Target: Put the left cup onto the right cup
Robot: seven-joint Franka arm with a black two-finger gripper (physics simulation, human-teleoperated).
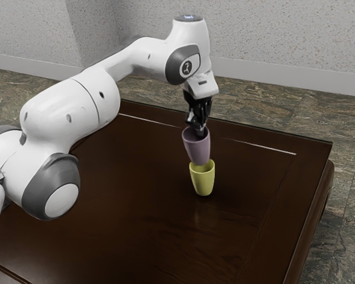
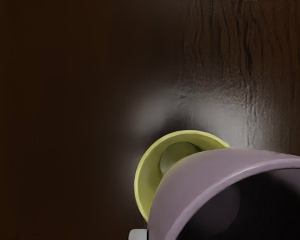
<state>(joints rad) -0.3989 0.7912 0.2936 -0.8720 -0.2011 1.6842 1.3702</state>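
- The black gripper (image 1: 197, 123) hangs over the middle of the dark brown table (image 1: 124, 225).
- Its two fingers are pinched on the rim of the purple cup (image 1: 196, 147), one on each side of the wall.
- The purple cup leans a little. Its bottom is right at the mouth of the yellow cup (image 1: 202, 177). I cannot tell if the two cups touch.
- The yellow cup stands upright on the table, just under the purple cup.
- In the wrist view, the purple cup (image 2: 215, 185) is big and blurry, close under the hand. It covers part of the yellow cup (image 2: 151, 172), and a bit of the yellow cup's round inside shows past it.
- The shiny wood of the table (image 2: 90, 100) lies all around the two cups.
- The big white arm (image 1: 77, 118) comes in from the exterior view's left and bends down over the cups.
- The table has a raised edge around it. Past it there is a stone floor (image 1: 343, 136) and a pale wall (image 1: 284, 29).
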